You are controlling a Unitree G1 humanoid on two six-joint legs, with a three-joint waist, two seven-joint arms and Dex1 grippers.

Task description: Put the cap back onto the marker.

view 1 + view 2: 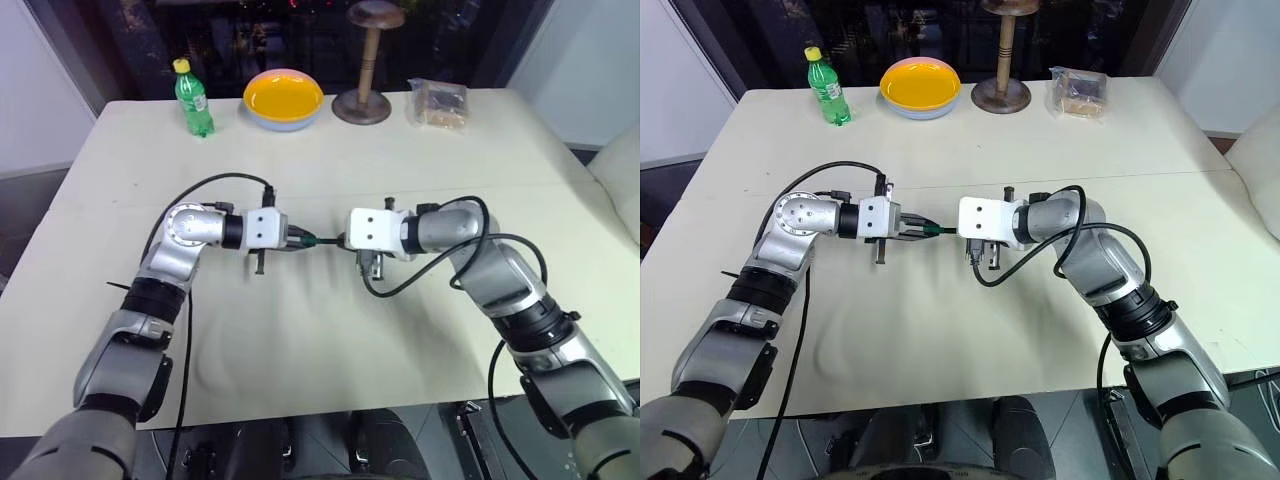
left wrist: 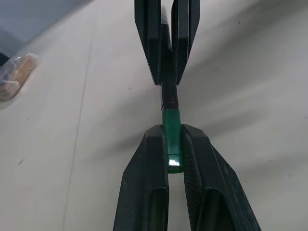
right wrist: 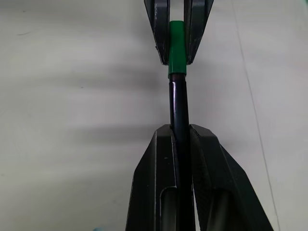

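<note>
Plastic, light and stiff, we judge the marker (image 1: 330, 241) and cap (image 1: 309, 240), held mid-air above the table (image 1: 400, 150) between both arms. Left wrist view: our left gripper (image 2: 174, 144) is clamped on the cap's end. Right wrist view: our right gripper (image 3: 181, 139) pinches the slippery barrel; cap meets marker tip.

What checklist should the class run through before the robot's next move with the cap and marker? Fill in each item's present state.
1. Left gripper clamps the cap: ok.
2. Right gripper clamps the marker: ok.
3. Cap and marker in line, end to end: ok.
4. Cap meets the marker's end: ok.
5. Cap pushed fully home: cannot tell.
6. Both held above the table, bottle and bowl far off: ok.
</note>
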